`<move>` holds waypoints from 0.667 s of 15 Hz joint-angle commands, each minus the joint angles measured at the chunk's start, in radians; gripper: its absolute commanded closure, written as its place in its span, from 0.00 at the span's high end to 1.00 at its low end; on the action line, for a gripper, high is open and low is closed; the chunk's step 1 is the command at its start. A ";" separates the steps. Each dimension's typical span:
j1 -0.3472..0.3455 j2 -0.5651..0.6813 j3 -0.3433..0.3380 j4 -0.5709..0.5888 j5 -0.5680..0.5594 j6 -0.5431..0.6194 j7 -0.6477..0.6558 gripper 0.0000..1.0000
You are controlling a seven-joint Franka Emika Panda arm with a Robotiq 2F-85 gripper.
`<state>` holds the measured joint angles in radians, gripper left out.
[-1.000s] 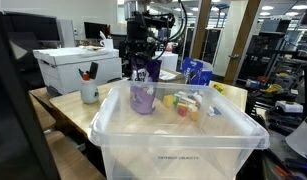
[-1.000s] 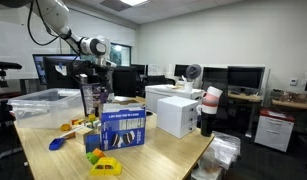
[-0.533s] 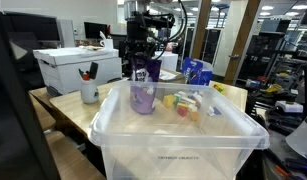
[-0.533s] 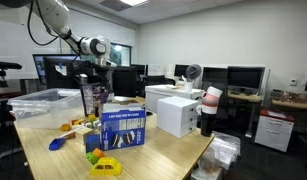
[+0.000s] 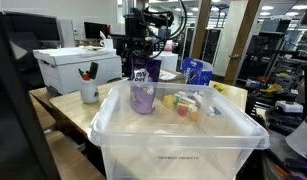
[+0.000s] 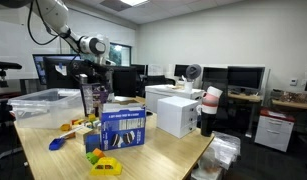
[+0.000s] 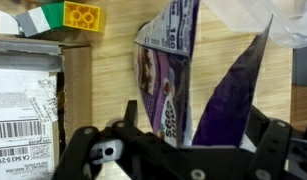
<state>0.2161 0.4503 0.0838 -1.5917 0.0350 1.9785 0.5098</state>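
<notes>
The gripper (image 5: 143,63) hangs just behind the clear plastic bin (image 5: 178,155), coming straight down over a purple snack bag (image 5: 143,95) that stands upright outside the bin's far wall. In an exterior view the bag (image 6: 90,103) sits between the bin (image 6: 38,100) and a blue box (image 6: 121,128), so it is beside the bin and not in it. From the wrist view the gripper (image 7: 193,127) has its jaws spread wide, one on each side edge of the bag (image 7: 163,80), whose top looks buckled into a fold between them. I cannot tell whether they actually press the bag or only bracket it. The approach from above probably suits a soft, crinkly pouch: taken near its top, it stays vertical and nothing tips out. A yellow block (image 7: 81,14) and a green block (image 7: 48,17) lie loose on the wooden table (image 7: 103,80) on the same side of the bin as the bag, clear of the jaws.
</notes>
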 commanded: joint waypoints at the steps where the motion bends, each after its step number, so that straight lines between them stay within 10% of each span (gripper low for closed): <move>1: -0.004 -0.017 0.007 -0.031 0.031 0.002 -0.052 1.00; 9: -0.002 -0.018 0.005 -0.042 0.020 0.005 -0.059 1.00; 10: 0.001 -0.020 0.002 -0.047 0.011 0.016 -0.052 0.75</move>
<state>0.2170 0.4503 0.0902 -1.6083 0.0352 1.9784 0.4922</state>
